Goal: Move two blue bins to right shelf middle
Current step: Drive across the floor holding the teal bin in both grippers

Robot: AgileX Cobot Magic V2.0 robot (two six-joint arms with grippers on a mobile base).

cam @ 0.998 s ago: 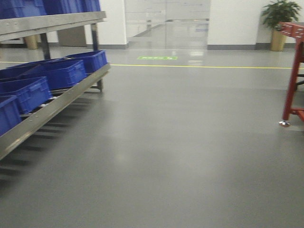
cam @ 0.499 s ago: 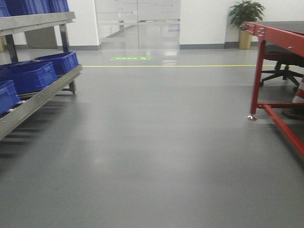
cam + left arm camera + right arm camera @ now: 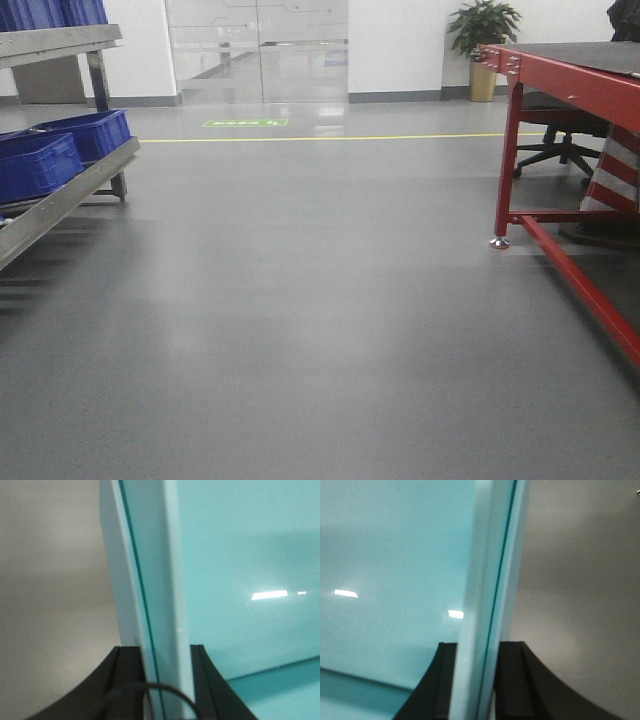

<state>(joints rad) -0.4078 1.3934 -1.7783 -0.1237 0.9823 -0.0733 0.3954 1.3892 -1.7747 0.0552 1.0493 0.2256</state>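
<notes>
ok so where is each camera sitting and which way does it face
front view: on the base, facing ahead over grey floor; rack with dark blue bins left, red-framed table right; no robot parts.
left wrist: behind the left fingers, looking along the pale blue bin wall they clamp.
right wrist: same behind the right fingers, mirrored.
shared: both wrist views show the pale blue bin.

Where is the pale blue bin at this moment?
The pale blue bin shows only in the wrist views: the left tool and the right tool each grip its rim, over grey floor.
</notes>
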